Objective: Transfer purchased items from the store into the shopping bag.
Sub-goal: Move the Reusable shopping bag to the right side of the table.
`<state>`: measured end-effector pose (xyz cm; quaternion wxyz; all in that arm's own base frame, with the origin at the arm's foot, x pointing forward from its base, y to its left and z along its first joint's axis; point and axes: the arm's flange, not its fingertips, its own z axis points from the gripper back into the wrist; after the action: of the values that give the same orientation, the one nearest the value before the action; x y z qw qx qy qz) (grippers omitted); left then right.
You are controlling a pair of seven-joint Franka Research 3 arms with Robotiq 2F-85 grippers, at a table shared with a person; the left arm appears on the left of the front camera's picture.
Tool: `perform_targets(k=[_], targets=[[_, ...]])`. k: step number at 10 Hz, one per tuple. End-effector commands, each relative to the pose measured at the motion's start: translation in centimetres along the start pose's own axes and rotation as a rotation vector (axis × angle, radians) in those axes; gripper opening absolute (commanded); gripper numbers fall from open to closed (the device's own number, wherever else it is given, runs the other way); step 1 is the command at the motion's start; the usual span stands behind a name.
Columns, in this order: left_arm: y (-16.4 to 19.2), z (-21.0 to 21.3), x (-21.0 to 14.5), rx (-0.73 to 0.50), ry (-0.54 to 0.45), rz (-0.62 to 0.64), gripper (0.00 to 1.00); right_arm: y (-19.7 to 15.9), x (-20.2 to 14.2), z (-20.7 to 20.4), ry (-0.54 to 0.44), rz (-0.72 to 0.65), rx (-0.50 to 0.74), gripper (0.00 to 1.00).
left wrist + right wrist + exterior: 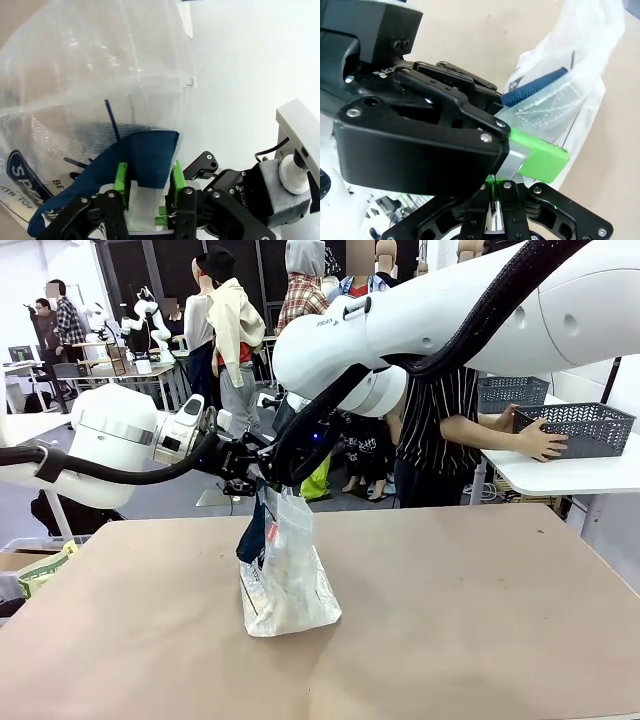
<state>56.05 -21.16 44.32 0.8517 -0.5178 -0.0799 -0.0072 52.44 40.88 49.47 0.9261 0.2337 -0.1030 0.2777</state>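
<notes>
— Where is the shopping bag (290, 580)?
— It stands on the brown table (450, 620), upper edge held up between both arms. The person's hands hold the dark lattice basket (585, 427) on the white table, far right.
— And the grippers?
— The left gripper (148, 186) pinches blue mesh fabric (145, 157) with bag film. The right gripper (492, 202) is clamped tight on the bag's film.

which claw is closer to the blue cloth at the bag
Left. The left claw has its pads around the blue cloth at the shopping bag; the right claw pinches the bag's plastic edge beside it.
</notes>
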Motion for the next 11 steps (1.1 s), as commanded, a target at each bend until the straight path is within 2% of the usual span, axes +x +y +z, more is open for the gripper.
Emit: perform_targets(k=[1,9,11], targets=[[-1.08,-0.47,0.52,0.002,0.012,0.022,0.00,0.63,0.00,-0.54,0.024,0.029,0.017,0.00],[-1.10,-0.63,0.37,0.027,0.027,0.027,0.00,0.72,-0.22,-0.31,0.010,0.027,0.004,0.00],[-1.09,-0.72,0.30,0.036,0.036,0.027,0.00,0.72,-0.27,-0.09,0.013,0.011,0.005,0.39]])
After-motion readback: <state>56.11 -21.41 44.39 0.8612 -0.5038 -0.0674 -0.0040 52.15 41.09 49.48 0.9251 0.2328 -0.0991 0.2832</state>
